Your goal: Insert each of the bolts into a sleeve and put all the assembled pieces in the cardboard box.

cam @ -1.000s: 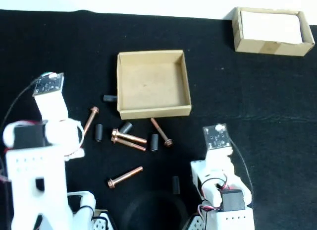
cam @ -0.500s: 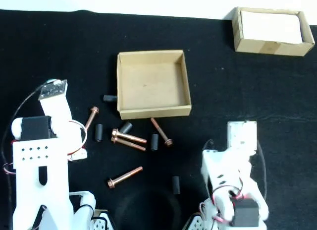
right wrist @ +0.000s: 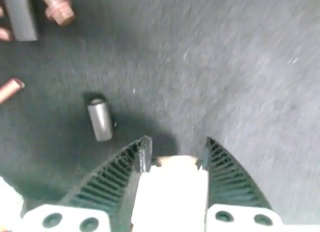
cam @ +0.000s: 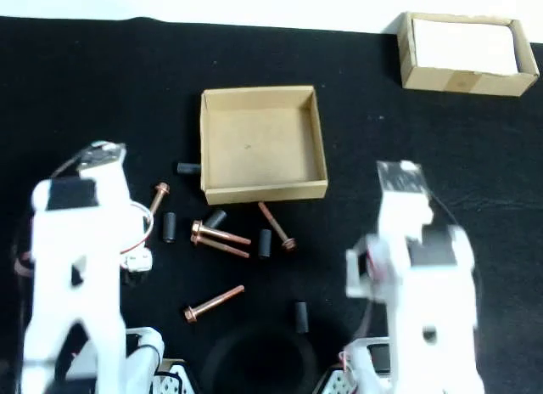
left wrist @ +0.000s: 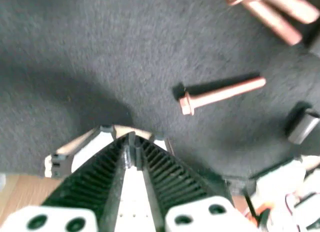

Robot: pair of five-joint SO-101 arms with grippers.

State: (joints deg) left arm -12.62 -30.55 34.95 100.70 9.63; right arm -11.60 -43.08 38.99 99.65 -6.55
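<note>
Bolts (cam: 219,234) lie loose on the black tabletop (cam: 102,88), five of them, all outside the cardboard box (cam: 265,191), just in front of it and to its left. Black sleeves (cam: 265,243) lie scattered among them, and one sleeve is apart, nearer to the arms. On the left arm, the left fingers (left wrist: 107,167) are pressed together and hold nothing. On the right arm, the right fingers (right wrist: 220,167) stand a little apart, also with nothing between them. At the far right corner sits a second box (cam: 465,53).
</note>
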